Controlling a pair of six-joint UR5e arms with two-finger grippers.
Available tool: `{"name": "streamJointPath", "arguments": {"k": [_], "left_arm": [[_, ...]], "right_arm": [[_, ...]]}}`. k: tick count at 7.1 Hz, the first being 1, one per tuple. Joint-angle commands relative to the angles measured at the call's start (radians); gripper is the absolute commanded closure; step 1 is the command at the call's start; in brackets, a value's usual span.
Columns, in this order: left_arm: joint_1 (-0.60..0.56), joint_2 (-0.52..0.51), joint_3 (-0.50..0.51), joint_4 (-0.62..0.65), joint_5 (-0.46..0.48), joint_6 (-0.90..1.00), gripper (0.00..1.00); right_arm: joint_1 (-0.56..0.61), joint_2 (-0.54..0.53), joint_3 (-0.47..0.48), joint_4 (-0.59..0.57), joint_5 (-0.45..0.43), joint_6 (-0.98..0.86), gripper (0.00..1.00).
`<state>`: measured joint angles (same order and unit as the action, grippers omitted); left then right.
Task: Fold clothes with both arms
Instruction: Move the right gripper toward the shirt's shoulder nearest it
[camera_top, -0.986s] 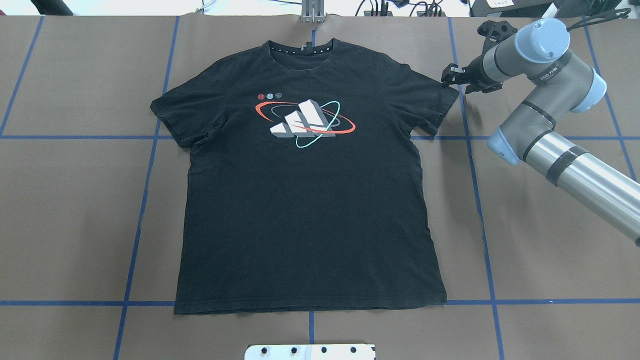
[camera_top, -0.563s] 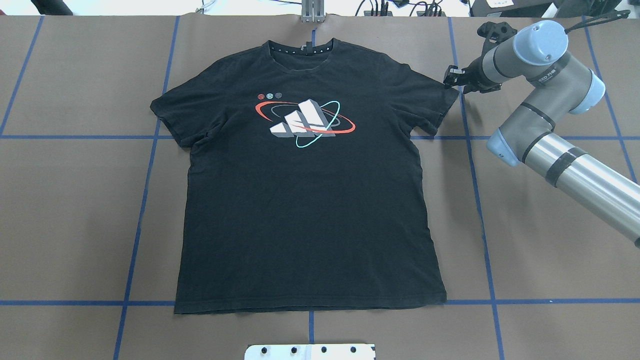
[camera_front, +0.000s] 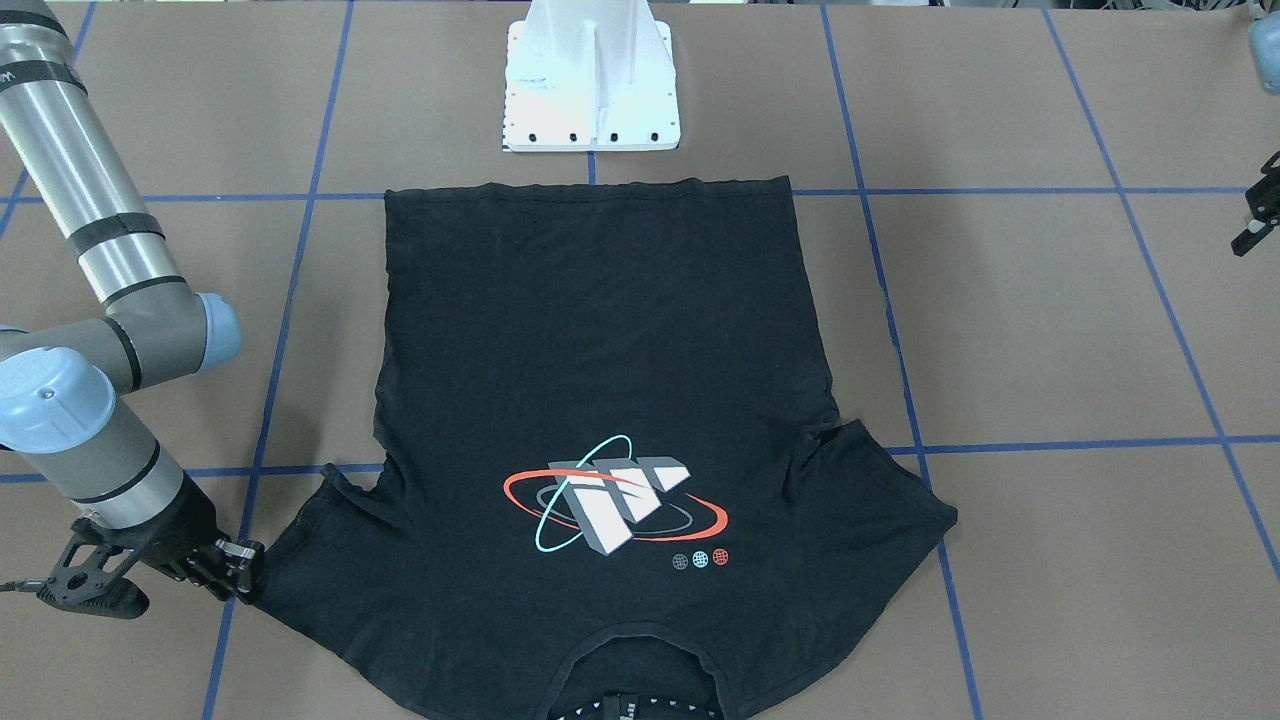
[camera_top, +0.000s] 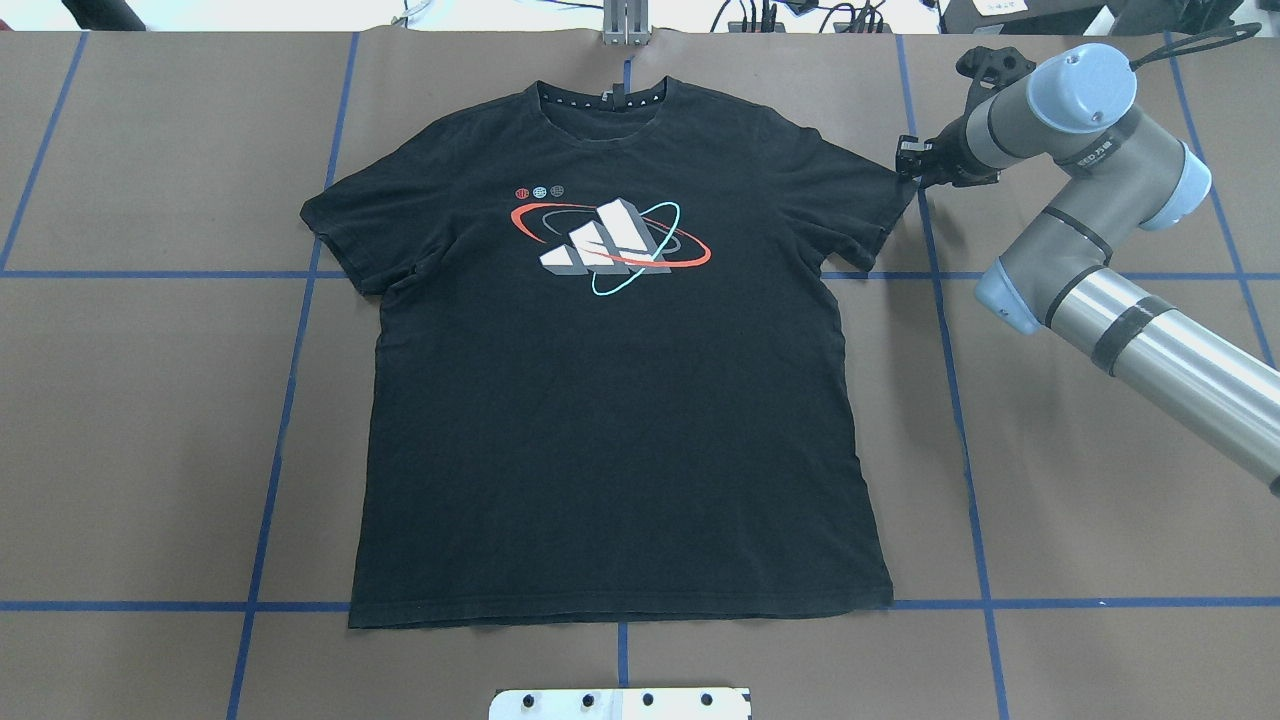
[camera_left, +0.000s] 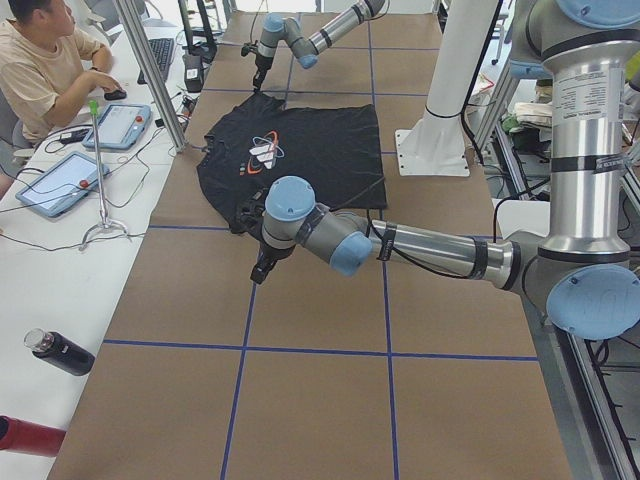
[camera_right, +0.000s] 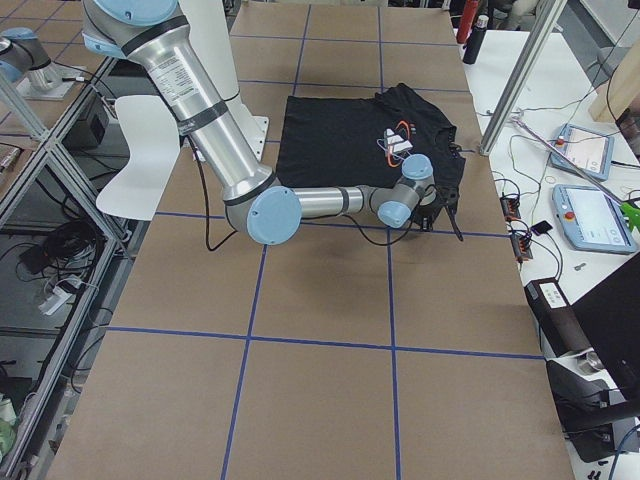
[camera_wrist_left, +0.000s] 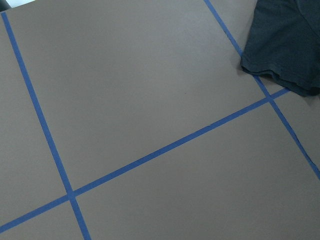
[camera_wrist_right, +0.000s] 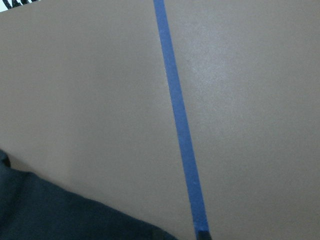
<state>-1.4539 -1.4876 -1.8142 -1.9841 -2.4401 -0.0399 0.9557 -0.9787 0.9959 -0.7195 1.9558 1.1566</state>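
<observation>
The right gripper (camera_top: 908, 163) is touching the outer corner of the T-shirt's (camera_top: 620, 420) left sleeve (camera_top: 865, 205). Its fingers are looking drawn close, but I cannot tell whether cloth is pinched. The shirt is lying flat, graphic up, spreading toward the robot's left, collar far, hem near the base. The left gripper (camera_front: 1256, 215) is hanging well apart from it, opening unclear. Underneath is a brown table (camera_top: 1050, 480) with blue tape lines (camera_top: 950, 330), and an operator (camera_left: 45, 60) is sitting alongside.

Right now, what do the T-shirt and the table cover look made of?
T-shirt: soft knit fabric, likely cotton, matte black; it lies limp with small wrinkles at the sleeves. Its chest graphic looks printed.
Table cover: matte brown sheet, paper-like or card, no glare. The blue lines look like stuck-on tape.
</observation>
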Motion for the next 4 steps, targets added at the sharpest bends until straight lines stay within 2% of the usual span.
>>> {"name": "streamJointPath", "arguments": {"k": [1, 3, 4], "left_arm": [[0.0, 0.003, -0.002, 0.001, 0.0, 0.0, 0.0], [0.0, 0.003, -0.002, 0.001, 0.0, 0.0, 0.0], [0.0, 0.001, -0.004, 0.001, -0.004, 0.0, 0.0]], "right_arm": [[0.0, 0.0, 0.007, 0.0, 0.003, 0.0, 1.0], [0.0, 0.021, 0.077, -0.008, 0.009, 0.014, 1.0], [-0.002, 0.067, 0.088, -0.029, 0.011, 0.043, 1.0]]}}
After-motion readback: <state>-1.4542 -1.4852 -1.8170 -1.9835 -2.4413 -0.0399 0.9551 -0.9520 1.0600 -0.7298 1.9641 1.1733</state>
